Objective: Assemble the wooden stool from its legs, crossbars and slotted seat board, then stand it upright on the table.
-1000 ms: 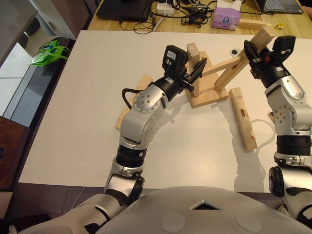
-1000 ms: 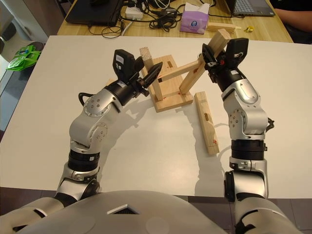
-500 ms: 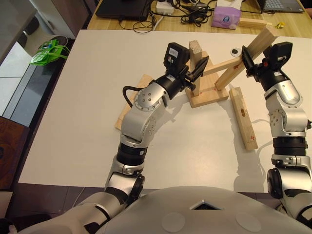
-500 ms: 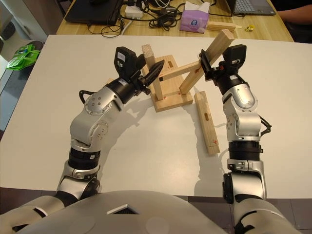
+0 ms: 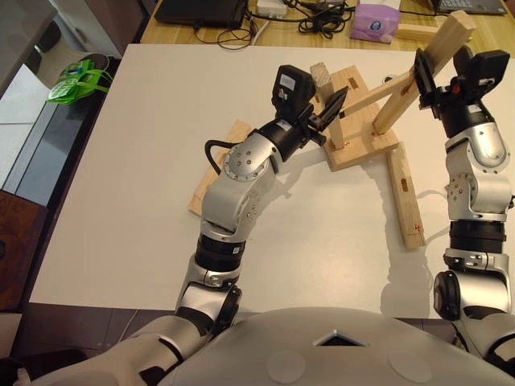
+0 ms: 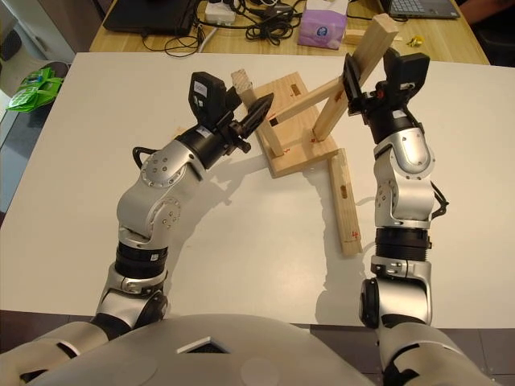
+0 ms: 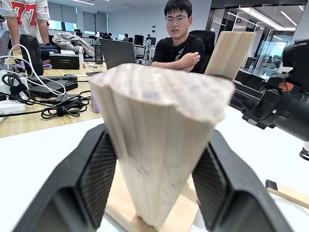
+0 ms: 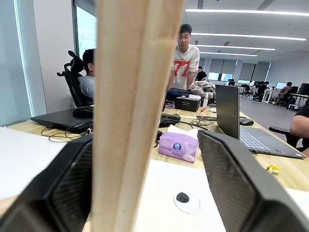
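While left tool [image 5: 331, 108] clamps upright leg [image 7: 159, 121] | right tool [image 5: 441, 71] apart, straddling tilted leg [image 5: 401, 100]

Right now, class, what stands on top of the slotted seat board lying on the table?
Two legs, with a crossbar fixed only to the right one: the left leg clamped in the left gripper, the tilted right leg inside the open right gripper. The seat board beneath their feet is in plain view.

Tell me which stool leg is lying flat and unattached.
The flat leg lying on the table at the robot's right. The upright leg stands on the seat board in the left gripper; the tilted leg is at the right gripper.
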Action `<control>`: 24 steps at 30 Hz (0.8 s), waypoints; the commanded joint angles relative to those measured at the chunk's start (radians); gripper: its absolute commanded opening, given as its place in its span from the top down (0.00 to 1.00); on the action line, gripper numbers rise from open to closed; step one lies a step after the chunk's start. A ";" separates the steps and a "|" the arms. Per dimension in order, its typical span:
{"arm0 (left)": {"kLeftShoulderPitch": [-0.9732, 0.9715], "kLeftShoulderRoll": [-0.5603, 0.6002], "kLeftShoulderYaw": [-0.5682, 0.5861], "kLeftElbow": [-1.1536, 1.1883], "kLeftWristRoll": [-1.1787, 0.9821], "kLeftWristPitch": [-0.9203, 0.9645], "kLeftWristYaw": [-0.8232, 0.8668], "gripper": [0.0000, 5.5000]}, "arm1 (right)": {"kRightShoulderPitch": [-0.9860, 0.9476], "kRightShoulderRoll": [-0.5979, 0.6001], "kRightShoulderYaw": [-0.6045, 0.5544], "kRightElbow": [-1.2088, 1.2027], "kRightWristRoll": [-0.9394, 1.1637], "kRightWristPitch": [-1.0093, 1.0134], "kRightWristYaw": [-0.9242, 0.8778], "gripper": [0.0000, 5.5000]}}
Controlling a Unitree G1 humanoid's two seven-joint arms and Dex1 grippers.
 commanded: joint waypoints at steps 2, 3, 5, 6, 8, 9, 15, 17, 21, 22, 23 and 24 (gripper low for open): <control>-0.001 0.006 0.005 0.001 0.006 0.001 0.004 0.60 | 0.020 -0.021 0.013 0.035 -0.013 0.166 0.013 0.40; 0.000 0.006 0.005 0.001 0.008 0.002 0.004 0.60 | 0.025 -0.011 -0.002 0.035 0.012 0.205 0.015 0.40; 0.002 0.004 0.003 0.002 0.013 0.002 0.005 0.60 | 0.022 0.013 -0.042 0.028 0.086 0.288 0.016 0.40; 0.003 0.004 0.001 0.002 0.015 0.002 0.005 0.60 | 0.019 0.026 -0.067 0.021 0.138 0.336 0.015 0.40; 0.004 0.004 -0.001 0.002 0.016 0.004 0.005 0.60 | 0.013 0.049 -0.116 -0.002 0.232 0.413 0.006 0.40; 0.005 0.005 -0.002 0.000 0.017 0.005 0.005 0.60 | 0.008 0.062 -0.145 -0.017 0.278 0.442 -0.001 0.40; 0.009 0.015 -0.006 -0.002 0.017 0.012 -0.007 0.60 | 0.016 0.095 -0.211 -0.063 0.376 0.517 -0.029 0.40; 0.009 0.017 -0.007 -0.004 0.018 0.015 -0.009 0.60 | 0.016 0.103 -0.223 -0.065 0.396 0.534 -0.038 0.40; 0.009 0.020 -0.008 -0.005 0.019 0.018 -0.010 0.60 | 0.076 0.035 -0.064 -0.119 0.139 0.257 0.029 0.40; 0.009 0.020 -0.007 -0.005 0.019 0.018 -0.011 0.60 | 0.095 0.011 -0.007 -0.131 0.044 0.145 0.051 0.40; 0.008 0.020 -0.008 -0.005 0.019 0.019 -0.011 0.60 | 0.106 0.000 0.024 -0.133 -0.021 0.061 0.057 0.40; 0.007 0.020 -0.008 -0.004 0.019 0.019 -0.011 0.60 | 0.110 -0.010 0.039 -0.123 -0.072 -0.009 0.055 0.40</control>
